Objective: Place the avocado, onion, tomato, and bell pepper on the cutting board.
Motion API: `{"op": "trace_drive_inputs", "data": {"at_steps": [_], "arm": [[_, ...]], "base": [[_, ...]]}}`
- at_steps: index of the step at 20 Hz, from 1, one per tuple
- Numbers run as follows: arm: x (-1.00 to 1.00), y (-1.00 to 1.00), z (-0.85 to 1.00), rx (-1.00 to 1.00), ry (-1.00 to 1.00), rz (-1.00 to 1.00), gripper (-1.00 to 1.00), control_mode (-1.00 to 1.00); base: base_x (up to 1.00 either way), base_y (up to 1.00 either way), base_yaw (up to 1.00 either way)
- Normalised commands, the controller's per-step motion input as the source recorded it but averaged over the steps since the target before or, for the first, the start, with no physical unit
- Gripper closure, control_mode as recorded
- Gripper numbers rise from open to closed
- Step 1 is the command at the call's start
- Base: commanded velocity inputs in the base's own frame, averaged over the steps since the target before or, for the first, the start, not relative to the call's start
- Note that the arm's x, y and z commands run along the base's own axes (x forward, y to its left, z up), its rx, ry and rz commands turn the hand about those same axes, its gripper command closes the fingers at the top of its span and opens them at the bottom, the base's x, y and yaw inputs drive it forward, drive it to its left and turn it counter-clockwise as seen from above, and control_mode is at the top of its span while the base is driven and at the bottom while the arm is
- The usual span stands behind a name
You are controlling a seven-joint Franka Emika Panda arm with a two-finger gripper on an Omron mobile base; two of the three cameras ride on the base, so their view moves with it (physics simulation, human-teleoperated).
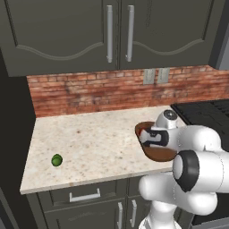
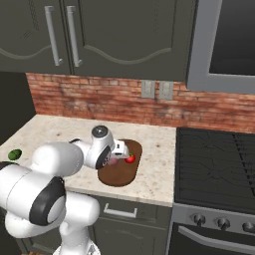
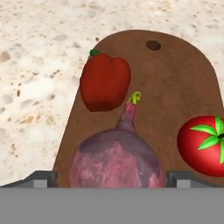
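Arm: white, folded forward from the base, elbow bulking low in both base views, hand reaching down over the cutting board (image 2: 122, 172).

Gripper (image 3: 112, 178): pointed down at the board. Its two dark fingertips (image 3: 43, 178) stand wide apart, one on each side of the onion (image 3: 117, 157); whether they touch it cannot be told.

Onion: pinkish-purple, on the board's near part in the hand view, its tapered neck with a green tip pointing away from the camera toward the bell pepper (image 3: 104, 81).

Bell pepper: dark red, lying at the board's left edge in the hand view, long axis running up the frame, small green stem at the far end.

Tomato (image 3: 204, 144): bright red, on the board to the onion's right, leafy top turned to the frame's right edge.

Avocado (image 1: 57, 159): dark green, alone on the speckled counter (image 1: 94, 143), well apart from the board, near the front left corner.

Board: long axis running from counter front toward the brick wall (image 1: 112, 89); small hole at the far end.

Writing: none legible.
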Motion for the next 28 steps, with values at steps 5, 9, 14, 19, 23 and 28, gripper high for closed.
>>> {"op": "trace_drive_inputs", "data": {"at_steps": [5,9,14,19,23,28], "arm": [[0.00,0.00,0.42,0.00,-0.01,0.00,-1.00,-1.00],[-0.11,0.04,0.56,0.00,-0.01,0.00,-1.00,-1.00],[-0.30,0.27,0.58,0.00,-0.01,0.00,-1.00,-1.00],[-0.37,0.64,0.52,0.00,-0.01,0.00,-1.00,-1.00],[-0.42,0.77,0.38,-0.01,-0.01,0.00,-1.00,-1.00],[-0.45,0.85,0.26,-0.09,0.00,0.00,-1.00,-1.00]], "base": [[0.00,0.00,0.00],[0.00,0.00,0.00],[0.00,0.00,0.00],[0.00,0.00,0.00],[0.00,0.00,0.00],[0.00,0.00,0.00]]}}
